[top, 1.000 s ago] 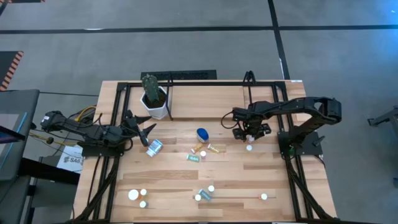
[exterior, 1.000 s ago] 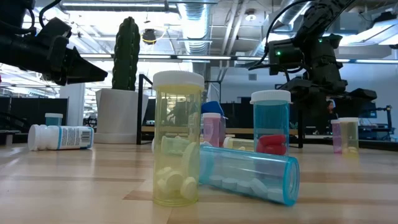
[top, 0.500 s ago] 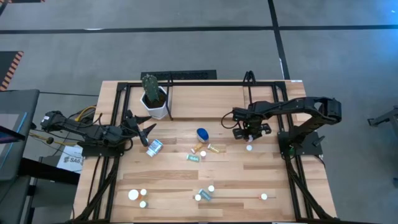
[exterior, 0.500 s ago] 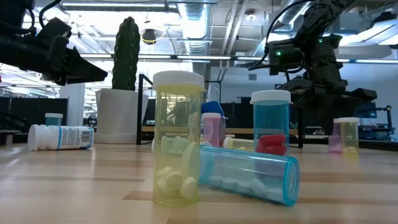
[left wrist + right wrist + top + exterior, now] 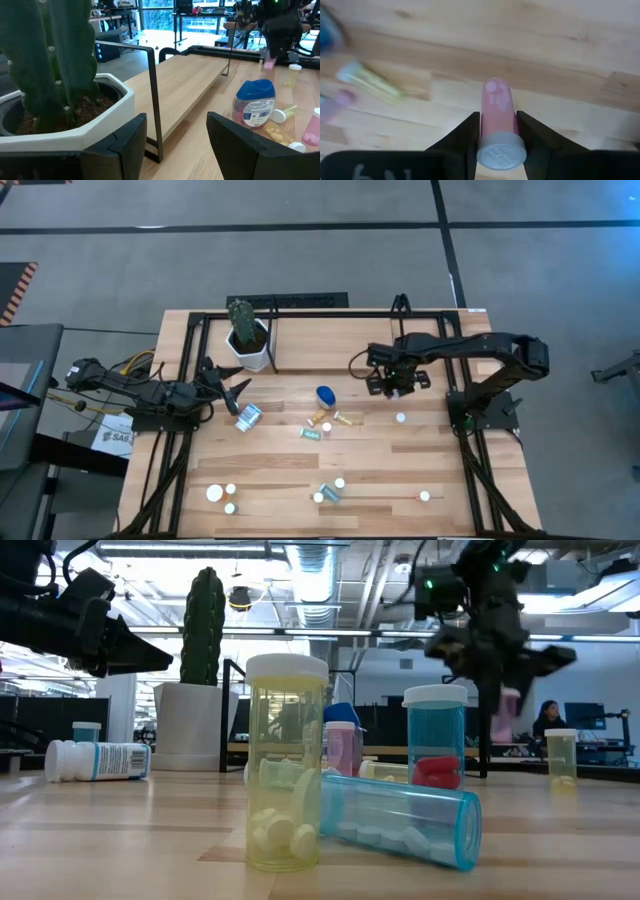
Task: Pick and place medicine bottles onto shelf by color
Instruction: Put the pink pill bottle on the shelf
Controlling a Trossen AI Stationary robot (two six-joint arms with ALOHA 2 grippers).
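Progress: early, by my reading. I see no bottle standing on the shelf [image 5: 330,340] board yet; its bare wood runs along the far side of the table [image 5: 500,490], with only the cactus pot [image 5: 247,342] at its left end.

Right gripper: my right gripper [image 5: 393,385] hangs above the table just near of the shelf's right half, its fingers clamped on a pink bottle [image 5: 497,116]. The right wrist view shows the bottle squeezed between both fingers, grey cap towards the camera, clear of the wood below. The low view shows it lifted well off the surface.

Left gripper: my left gripper [image 5: 232,388] waits at the left side, beside the cactus pot, fingers spread apart and holding nothing.

Blue bottle: the rounded blue bottle [image 5: 326,395] stands mid-table, near of the shelf, not yet placed.

Middle cluster: a yellow bottle [image 5: 347,419], a teal bottle [image 5: 311,433] and others lie just near of the blue one. A white labelled bottle [image 5: 248,417] lies on its side to their left.

Near edge: several white-capped bottles stand along the near part of the table, one white cap [image 5: 424,496] towards the right.

Left to do: I judge nearly everything remains. The pink bottle still needs setting down on the shelf, then all the rest sorted by colour.
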